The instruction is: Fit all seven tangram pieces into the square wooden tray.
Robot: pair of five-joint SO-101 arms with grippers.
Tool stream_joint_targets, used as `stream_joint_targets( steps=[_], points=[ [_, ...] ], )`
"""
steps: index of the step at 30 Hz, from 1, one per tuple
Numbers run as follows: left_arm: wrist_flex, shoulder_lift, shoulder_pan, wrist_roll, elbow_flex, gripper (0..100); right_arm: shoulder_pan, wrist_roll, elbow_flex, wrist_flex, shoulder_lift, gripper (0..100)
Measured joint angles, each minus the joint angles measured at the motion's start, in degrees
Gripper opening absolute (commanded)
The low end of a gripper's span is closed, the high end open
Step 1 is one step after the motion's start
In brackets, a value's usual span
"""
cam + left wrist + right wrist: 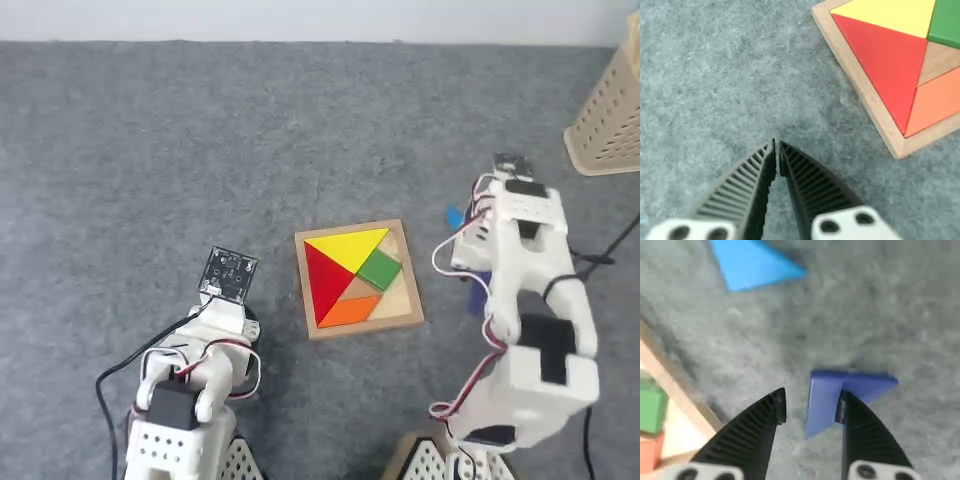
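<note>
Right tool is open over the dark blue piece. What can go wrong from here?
1. The right tool straddles only part of the dark blue piece; one finger overlaps it, so closing may clip an edge and flick it away.
2. The piece lies flat on the carpet, so the fingers may snag the pile.
3. The wooden tray looks unfixed; pressing a piece in may shove it.

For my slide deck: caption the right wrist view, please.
Open right gripper over a dark blue piece on grey carpet, light blue triangle nearby.
</note>
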Motion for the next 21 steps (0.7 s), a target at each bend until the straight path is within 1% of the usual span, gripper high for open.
stream_joint_targets(
  steps=[6, 10, 17, 21],
  points=[
    [0.0, 0.0, 0.0, 0.0, 0.0, 1, 0.3, 0.0, 9.1, -4.3, -6.5, 17.7],
    [0.0, 0.0, 0.0, 0.0, 0.0, 1, 1.1, 0.0, 9.2, -4.6, -6.7, 17.7],
    [0.0, 0.0, 0.0, 0.0, 0.0, 1, 4.6, 0.6, 8.9, -6.1, -5.4, 17.7],
    [0.0, 0.0, 0.0, 0.0, 0.0, 1, 4.9, 0.6, 8.8, -6.1, -5.4, 17.7]
  ],
)
